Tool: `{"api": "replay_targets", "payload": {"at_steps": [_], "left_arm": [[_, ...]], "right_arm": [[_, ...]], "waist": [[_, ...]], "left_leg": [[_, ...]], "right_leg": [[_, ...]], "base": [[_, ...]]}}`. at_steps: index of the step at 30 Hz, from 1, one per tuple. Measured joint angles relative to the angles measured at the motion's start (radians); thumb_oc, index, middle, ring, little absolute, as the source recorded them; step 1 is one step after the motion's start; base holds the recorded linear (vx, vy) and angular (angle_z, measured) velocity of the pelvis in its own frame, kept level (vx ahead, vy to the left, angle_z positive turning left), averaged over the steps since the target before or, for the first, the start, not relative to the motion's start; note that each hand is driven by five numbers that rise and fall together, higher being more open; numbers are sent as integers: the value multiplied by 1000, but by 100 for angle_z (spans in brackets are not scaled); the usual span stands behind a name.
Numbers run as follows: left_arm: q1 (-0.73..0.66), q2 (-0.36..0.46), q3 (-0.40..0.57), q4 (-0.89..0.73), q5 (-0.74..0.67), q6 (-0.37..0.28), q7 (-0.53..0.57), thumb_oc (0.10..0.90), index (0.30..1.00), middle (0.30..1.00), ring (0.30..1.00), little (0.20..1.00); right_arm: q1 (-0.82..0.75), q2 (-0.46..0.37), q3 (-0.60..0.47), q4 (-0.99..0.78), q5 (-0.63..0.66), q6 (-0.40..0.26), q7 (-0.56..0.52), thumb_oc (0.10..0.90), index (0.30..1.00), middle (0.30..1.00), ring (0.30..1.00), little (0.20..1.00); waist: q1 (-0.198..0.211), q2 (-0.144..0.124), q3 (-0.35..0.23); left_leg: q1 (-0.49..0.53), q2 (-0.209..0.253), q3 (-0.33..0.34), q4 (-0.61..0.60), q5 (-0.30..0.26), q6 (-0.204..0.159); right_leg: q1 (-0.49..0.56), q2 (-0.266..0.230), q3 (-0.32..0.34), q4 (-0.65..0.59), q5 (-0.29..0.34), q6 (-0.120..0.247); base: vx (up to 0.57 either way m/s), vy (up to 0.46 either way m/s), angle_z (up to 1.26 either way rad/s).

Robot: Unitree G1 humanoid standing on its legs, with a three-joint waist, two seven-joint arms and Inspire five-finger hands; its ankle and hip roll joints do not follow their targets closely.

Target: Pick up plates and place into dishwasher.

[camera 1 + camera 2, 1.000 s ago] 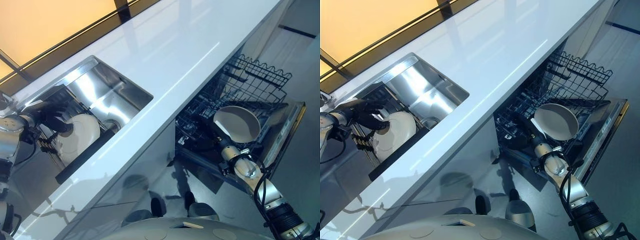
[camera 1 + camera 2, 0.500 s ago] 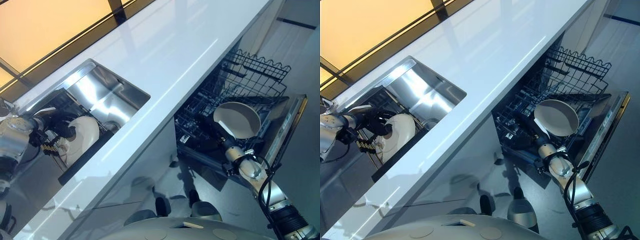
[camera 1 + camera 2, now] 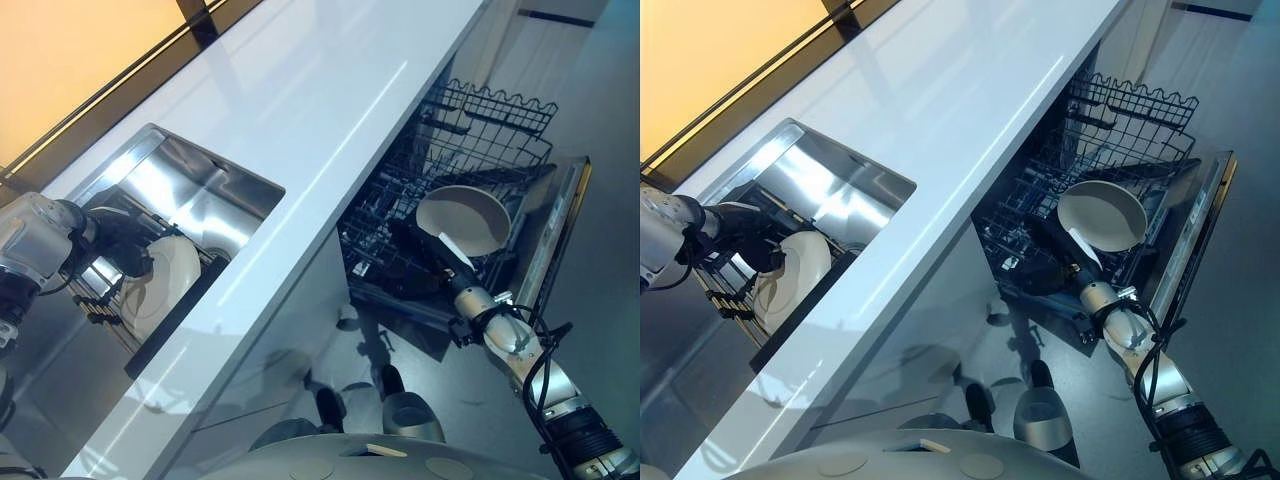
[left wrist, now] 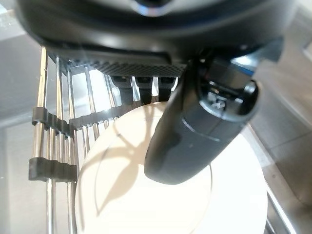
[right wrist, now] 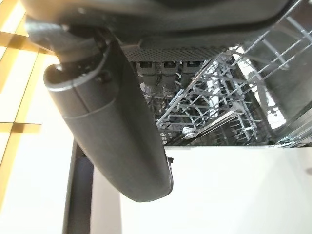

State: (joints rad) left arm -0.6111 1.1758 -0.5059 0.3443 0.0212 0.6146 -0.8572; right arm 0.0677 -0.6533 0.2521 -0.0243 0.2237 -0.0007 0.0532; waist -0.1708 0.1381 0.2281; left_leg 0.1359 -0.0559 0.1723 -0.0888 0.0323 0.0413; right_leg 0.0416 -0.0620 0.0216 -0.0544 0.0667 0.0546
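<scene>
We are working one plate here. Our right robot hand [image 3: 443, 262] is open and empty over the lower rack [image 3: 400, 240] of the open dishwasher [image 3: 560, 240], beside a grey plate resting there, thumb and fingers spread with no plate between them, as the right wrist view shows with the rack wires just past the fingers. Compared with a second ago, this plate has not moved in the dishwasher, so we are judging that the placing step is done, with the plate already released and resting in the dishwasher.

Our left robot hand [image 3: 750, 245] is reaching into the sink [image 3: 215, 195] set in the white table [image 3: 330, 100], where a white plate [image 3: 165, 285] is standing on edge in a metal drying rack [image 4: 53, 146]. Half a second ago this hand was hanging beside the plate; now its thumb is lying across the plate's face and the fingers are hooking over the top rim, but we are not yet closing a pinch on it. We are reading this as the next pickup already beginning. The white plate is not lifted yet; it is resting among the rack's bars.
</scene>
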Motion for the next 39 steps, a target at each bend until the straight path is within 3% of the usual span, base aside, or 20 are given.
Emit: {"api": "replay_targets", "payload": {"at_steps": [8,21,22,23,25,30,33,39], "left_arm": [[120,41,113,-145,-1,17,6,800,900,900,900,900],[408,11,497,-300,-159,0,66,800,900,900,900,900],[409,6,506,-300,-164,-3,66,687,804,804,804,787],[408,2,516,-300,-171,-6,66,259,436,436,436,359],[407,-1,537,-300,-188,-8,66,100,300,300,300,200],[390,-22,564,-391,-357,-31,50,100,300,300,300,200],[406,-28,526,-469,-435,-28,-53,100,300,300,300,200],[437,-64,501,-423,-422,-28,-22,100,300,300,300,200]], "right_arm": [[-8,-13,6,-1,1,15,-10,800,900,900,900,900],[20,-17,-23,-1,-11,36,1,800,900,900,900,900],[19,-17,-24,-1,-11,38,1,800,900,900,900,900],[19,-17,-24,-1,-11,42,1,800,900,900,900,900],[19,-17,-25,-1,-11,49,0,800,900,900,900,900],[16,-23,-26,-1,-11,66,-9,800,900,900,900,900],[15,-31,-24,0,-10,70,-19,800,900,900,900,900],[19,-31,-10,0,-8,70,-23,800,900,900,900,900]], "waist": [[9,0,13],[61,3,15],[62,3,15],[62,3,15],[65,2,15],[89,1,14],[94,10,1],[97,1,-10]], "left_leg": [[18,-1,12,0,-6,-1],[48,0,6,0,-16,-13],[48,0,-4,0,-15,-13],[48,0,-15,0,-15,-13],[49,1,-21,0,-15,-13],[52,0,-38,0,-15,-13],[52,1,-44,0,-15,-13],[45,8,-42,0,-11,-6]], "right_leg": [[24,-2,-6,-21,1,1],[58,-4,-66,-33,1,1],[61,-4,-72,-34,1,1],[65,-4,-83,-34,1,1],[68,-4,-88,-34,1,1],[75,-6,-93,-34,1,0],[78,-4,-98,-34,1,0],[69,3,-98,-34,5,-6]], "base": [[-64,22,-3],[-48,-20,-1],[-37,-26,17],[-28,-15,18],[-22,-7,14],[-35,-18,7],[-33,-36,7],[-12,-13,0]]}}
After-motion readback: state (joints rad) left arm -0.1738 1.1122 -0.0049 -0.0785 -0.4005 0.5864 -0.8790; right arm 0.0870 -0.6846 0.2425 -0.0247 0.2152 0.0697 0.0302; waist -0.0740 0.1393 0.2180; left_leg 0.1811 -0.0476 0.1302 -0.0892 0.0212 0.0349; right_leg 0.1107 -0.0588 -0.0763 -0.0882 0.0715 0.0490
